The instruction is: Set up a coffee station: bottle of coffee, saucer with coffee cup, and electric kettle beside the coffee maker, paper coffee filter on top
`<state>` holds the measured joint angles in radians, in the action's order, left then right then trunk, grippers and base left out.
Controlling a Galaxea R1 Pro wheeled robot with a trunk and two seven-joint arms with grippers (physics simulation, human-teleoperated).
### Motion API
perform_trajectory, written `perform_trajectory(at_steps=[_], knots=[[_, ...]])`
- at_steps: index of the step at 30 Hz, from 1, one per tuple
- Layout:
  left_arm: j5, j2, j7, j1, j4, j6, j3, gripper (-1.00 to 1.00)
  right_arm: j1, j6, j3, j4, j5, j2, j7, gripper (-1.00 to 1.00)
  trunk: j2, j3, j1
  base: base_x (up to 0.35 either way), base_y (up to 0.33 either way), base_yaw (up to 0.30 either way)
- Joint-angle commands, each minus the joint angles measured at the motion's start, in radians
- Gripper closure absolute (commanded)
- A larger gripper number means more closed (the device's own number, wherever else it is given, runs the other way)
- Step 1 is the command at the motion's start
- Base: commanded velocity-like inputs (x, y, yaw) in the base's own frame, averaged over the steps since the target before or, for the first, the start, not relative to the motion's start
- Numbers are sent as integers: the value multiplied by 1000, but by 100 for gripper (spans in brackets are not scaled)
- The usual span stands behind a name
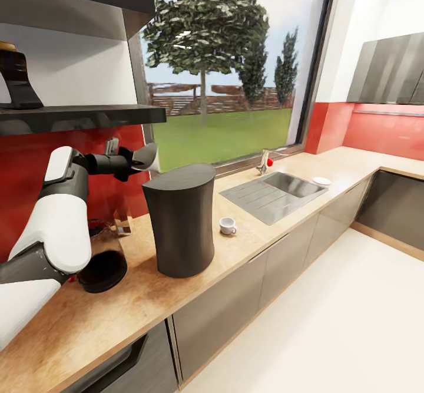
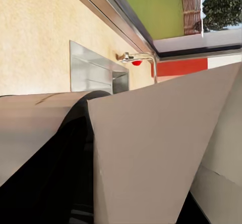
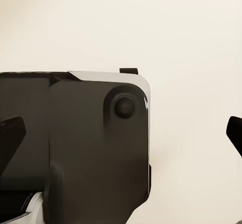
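Now holding a thin pale paper coffee filter (image 1: 148, 156) clamped in the left arm's fingers (image 1: 131, 163), hovering just above and slightly behind the closed top of the tall dark grey coffee maker (image 1: 179, 228) standing upright on the light wood bench (image 1: 135, 287). Needing, by judgement, a short drop forward and down. Showing a glass carafe (image 1: 103, 257) with dark coffee beside it, a tiny white cup (image 1: 227, 225) near the steel sink (image 1: 277, 191), a small white saucer (image 1: 321, 181) beyond. Right fingers: cannot tell.
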<state>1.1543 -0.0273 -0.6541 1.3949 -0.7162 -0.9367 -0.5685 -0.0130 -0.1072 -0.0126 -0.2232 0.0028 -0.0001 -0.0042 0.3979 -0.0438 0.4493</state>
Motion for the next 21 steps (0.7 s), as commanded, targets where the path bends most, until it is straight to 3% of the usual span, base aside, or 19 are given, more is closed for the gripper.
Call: perform_trajectory(at_steps=[1,21], knots=[[-2,0,-10,1,0,-8,-2,100,-1,-3,-1,1,0,0,0,-100,2,-2,1,0,0,0],[-2,-2,-10,-13,1,-8,-2,100,-1,-3,-1,1,0,0,0,-100,2,-2,1,0,0,-52]])
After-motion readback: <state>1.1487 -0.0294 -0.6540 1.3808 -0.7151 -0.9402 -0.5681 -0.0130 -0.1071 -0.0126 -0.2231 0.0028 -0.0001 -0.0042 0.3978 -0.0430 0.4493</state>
